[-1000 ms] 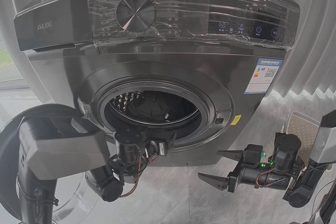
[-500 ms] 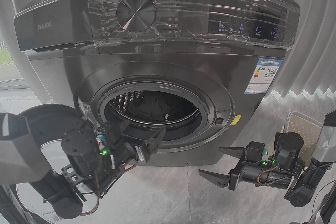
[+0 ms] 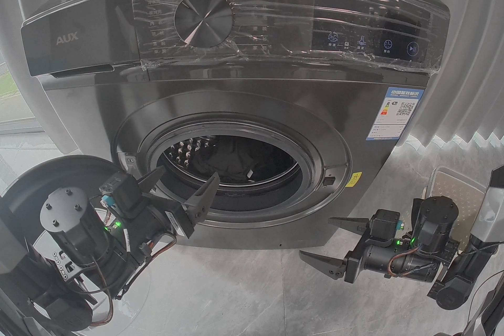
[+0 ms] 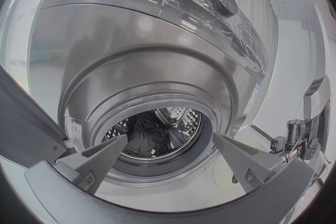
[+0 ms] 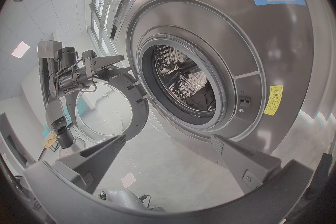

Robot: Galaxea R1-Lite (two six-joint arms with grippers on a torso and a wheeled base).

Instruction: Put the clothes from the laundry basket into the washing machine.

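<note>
Now left pincer (image 3: 187, 174) agape, empty.

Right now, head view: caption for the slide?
Left gripper and right gripper hover open, empty, before the open washing machine; dark clothes lie in its drum, laundry basket at right.

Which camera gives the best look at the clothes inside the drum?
Left wrist view: it looks straight into the drum, showing the dark clothes bunched up. Head view shows them shadowed; right wrist view catches a dark sliver.

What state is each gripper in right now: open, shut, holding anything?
Left gripper: open, empty, near the grey metal washing machine opening.
Right gripper: open, empty.
</note>
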